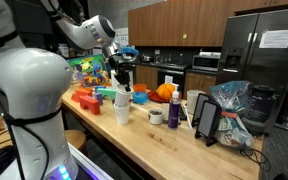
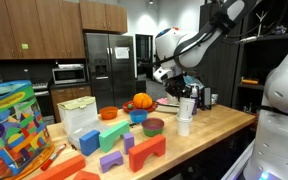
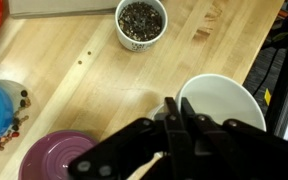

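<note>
As the gripper [image 3: 180,128] hangs over the white cup [image 3: 222,100]: fingers pinched together; a pale sliver shows beneath them, the rim of the lower cup.
Cup: upright in the gripper above a second white cup, mouth empty, partly under the fingers.
Doing it well: centre on the lower cup's mouth, travel straight down, and avoid the rim.
Edges: in both exterior views the lower cup sits near the table's border.
Open room: bare wood between the small cup of dark bits [image 3: 141,22] and the purple bowl [image 3: 46,160].

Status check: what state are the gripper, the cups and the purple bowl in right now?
gripper: shut on the white cup's near rim.
white cup: upright, looks empty.
small cup: upright, filled with dark bits.
purple bowl: upright, visible part empty.
</note>
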`<state>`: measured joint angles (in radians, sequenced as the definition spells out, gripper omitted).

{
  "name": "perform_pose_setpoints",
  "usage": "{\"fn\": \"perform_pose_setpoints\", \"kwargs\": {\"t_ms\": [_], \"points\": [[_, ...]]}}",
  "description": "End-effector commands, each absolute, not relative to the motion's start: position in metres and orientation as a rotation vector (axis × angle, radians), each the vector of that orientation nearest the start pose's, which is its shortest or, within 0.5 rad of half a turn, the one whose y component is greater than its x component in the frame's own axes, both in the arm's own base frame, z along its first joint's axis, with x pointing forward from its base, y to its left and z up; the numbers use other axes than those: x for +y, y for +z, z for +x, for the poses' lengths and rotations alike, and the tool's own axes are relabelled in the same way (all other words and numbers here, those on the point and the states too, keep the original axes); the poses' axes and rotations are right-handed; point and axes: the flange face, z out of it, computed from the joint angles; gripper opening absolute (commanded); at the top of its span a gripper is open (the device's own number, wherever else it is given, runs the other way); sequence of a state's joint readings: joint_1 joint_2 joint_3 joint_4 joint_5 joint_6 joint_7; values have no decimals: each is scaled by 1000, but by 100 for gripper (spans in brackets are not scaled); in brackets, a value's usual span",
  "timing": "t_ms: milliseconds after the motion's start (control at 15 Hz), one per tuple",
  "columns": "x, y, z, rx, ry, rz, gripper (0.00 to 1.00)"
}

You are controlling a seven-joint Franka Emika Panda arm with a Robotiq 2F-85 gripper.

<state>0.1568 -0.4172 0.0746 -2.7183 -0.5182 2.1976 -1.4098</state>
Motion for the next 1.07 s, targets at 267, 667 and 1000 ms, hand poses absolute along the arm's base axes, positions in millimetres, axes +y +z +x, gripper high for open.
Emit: {"fn": "perform_pose_setpoints", "kwargs": {"t_ms": [267,667,1000], "points": [[72,344,370,2337,-489,1548,2],[73,340,372,2338,-513,1537,2],[73,339,373,2341,-527,1538,37]]}}
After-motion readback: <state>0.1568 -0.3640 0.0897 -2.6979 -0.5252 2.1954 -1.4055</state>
